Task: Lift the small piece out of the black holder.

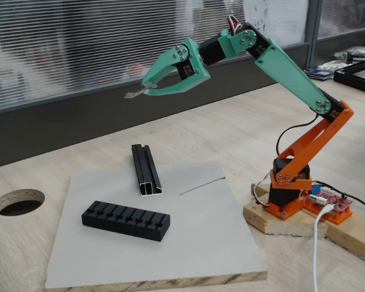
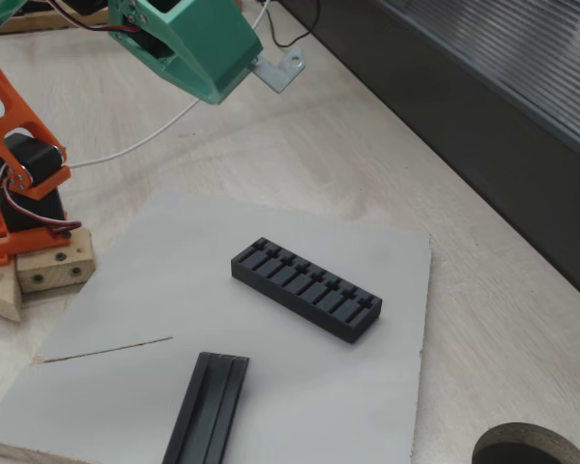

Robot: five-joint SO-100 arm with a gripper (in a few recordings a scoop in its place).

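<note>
A: Eight-odd slots on the black holder (image 1: pixel 126 221) look bare, near the board's (image 1: pixel 219 255) front.

B: Right; high above and behind it, the gripper (image 1: pixel 147 89) is clenched on the small piece (image 1: pixel 134 94), jutting leftward.

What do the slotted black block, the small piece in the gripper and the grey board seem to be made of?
Black block: probably moulded or printed plastic, matte with no glint on its slots.
Small piece, shut in the gripper: likely thin sheet metal, silvery-grey, flat, with small holes.
Grey board: seemingly chipboard with a smooth grey coating; its front edge shows pale flecked wood.
</note>
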